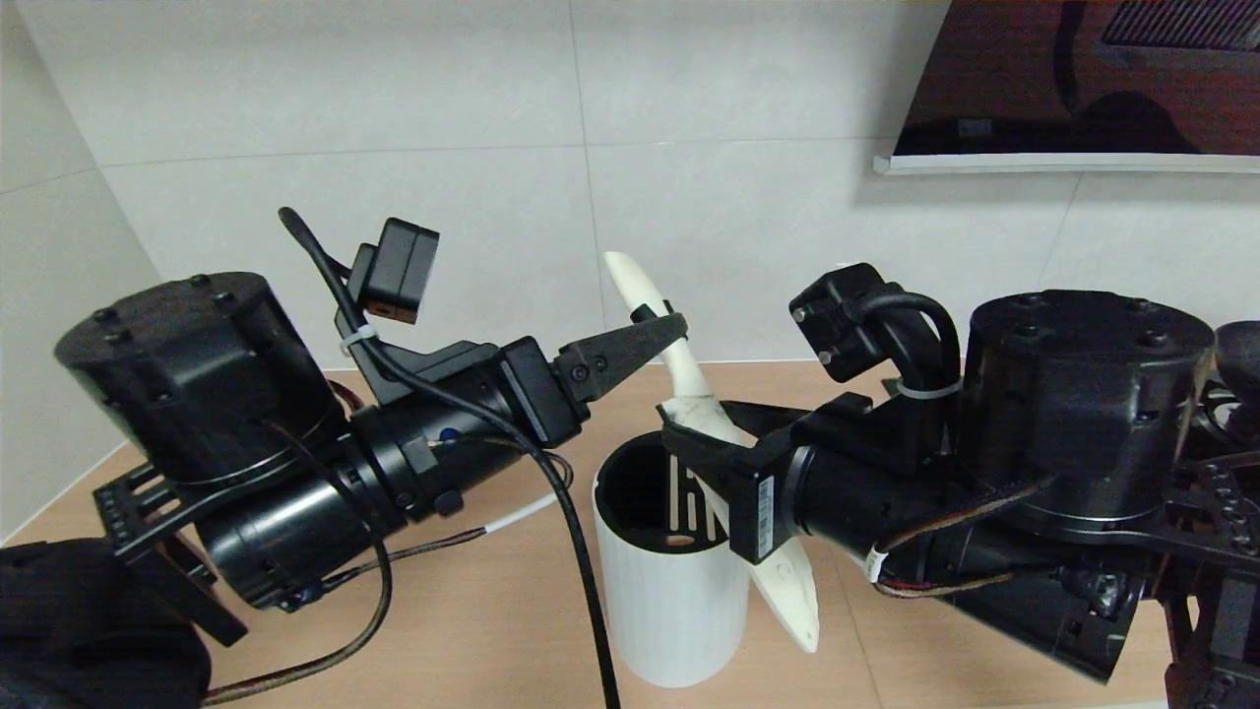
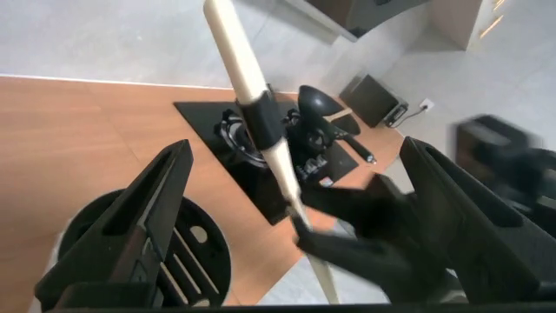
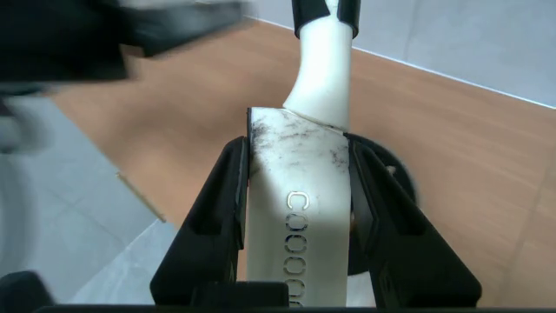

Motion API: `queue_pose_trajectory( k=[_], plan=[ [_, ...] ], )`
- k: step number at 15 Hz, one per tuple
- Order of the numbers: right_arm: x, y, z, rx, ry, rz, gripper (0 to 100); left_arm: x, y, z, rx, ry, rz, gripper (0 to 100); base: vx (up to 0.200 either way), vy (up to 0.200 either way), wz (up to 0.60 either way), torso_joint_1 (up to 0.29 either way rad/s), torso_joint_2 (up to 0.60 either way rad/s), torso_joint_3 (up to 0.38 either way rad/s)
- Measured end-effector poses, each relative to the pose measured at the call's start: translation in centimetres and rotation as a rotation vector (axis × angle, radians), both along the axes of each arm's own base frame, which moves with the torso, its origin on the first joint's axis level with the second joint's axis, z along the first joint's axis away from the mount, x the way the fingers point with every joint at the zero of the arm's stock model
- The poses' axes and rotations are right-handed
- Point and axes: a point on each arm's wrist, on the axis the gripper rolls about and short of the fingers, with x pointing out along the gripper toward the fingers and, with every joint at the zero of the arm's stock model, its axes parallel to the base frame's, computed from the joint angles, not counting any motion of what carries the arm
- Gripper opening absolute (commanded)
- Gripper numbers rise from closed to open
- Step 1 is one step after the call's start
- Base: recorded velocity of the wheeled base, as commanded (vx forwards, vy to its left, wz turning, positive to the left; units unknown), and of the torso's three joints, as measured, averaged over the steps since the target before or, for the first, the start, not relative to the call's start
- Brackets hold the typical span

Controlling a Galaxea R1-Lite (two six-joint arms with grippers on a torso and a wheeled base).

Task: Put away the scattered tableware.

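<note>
Right claw (image 1: 704,438): clenched on the white spatula (image 1: 689,384) by its blade, frame centre, handle tilting up and left.
Left claw (image 2: 295,156): released, fingers either side of the handle.
Holder (image 1: 669,601): lower centre, mouth open.
My plan: grip the handle before the right claw frees the blade.

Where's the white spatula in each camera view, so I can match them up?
Head view: the white spatula slants through the centre, clamped in the right end effector.
Left wrist view: the white spatula runs from the top edge down the middle.
Right wrist view: the white spatula stands in the centre, blade nearest.
Shared landmark: the holder with its dark inside, its rim peeking out here.
</note>
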Motion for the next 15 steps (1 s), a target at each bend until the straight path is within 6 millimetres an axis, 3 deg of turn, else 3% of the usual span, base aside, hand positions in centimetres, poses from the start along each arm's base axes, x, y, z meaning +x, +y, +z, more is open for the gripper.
queue_pose_trajectory(
  k=[15],
  plan=[
    [-1.8,1.3,-1.1,-0.03,0.019,0.074,0,0.8,-0.8,-1.0,0.006,0.011,-0.002,100,0.0,0.0,0.0,0.0,0.0,0.0]
  ],
)
